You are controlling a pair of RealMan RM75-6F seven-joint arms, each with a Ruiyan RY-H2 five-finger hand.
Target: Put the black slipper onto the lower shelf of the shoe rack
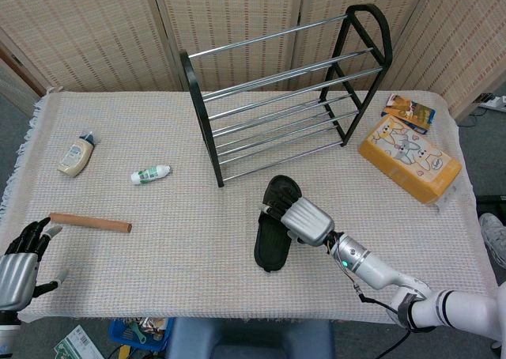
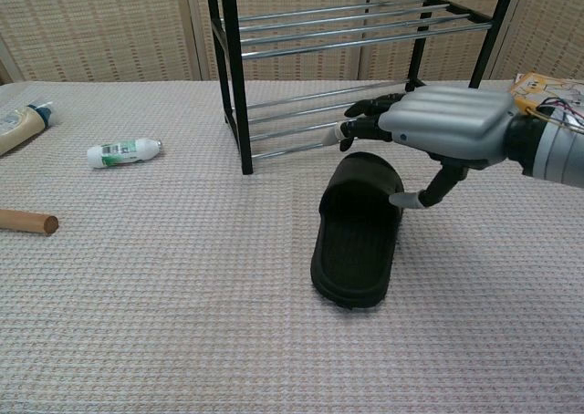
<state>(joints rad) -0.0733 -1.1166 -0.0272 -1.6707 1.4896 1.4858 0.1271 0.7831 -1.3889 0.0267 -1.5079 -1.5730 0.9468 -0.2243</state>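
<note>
The black slipper (image 1: 273,236) (image 2: 358,236) lies flat on the table, its toe end towards the shoe rack (image 1: 207,114) (image 2: 228,86) and a short way in front of the lower shelf (image 1: 278,147) (image 2: 365,111). My right hand (image 1: 305,221) (image 2: 447,127) hovers over the slipper's strap with its fingers (image 2: 363,122) pointing left. Its thumb points down beside the slipper's right edge; no grip shows. My left hand (image 1: 20,268) sits at the table's near left corner, holding nothing, fingers apart.
A wooden stick (image 1: 89,222) (image 2: 27,221), a small white bottle (image 1: 150,174) (image 2: 123,151) and a cream tube (image 1: 75,155) (image 2: 20,122) lie on the left. A yellow box (image 1: 409,158) (image 2: 538,104) and a packet (image 1: 409,110) lie to the right of the rack.
</note>
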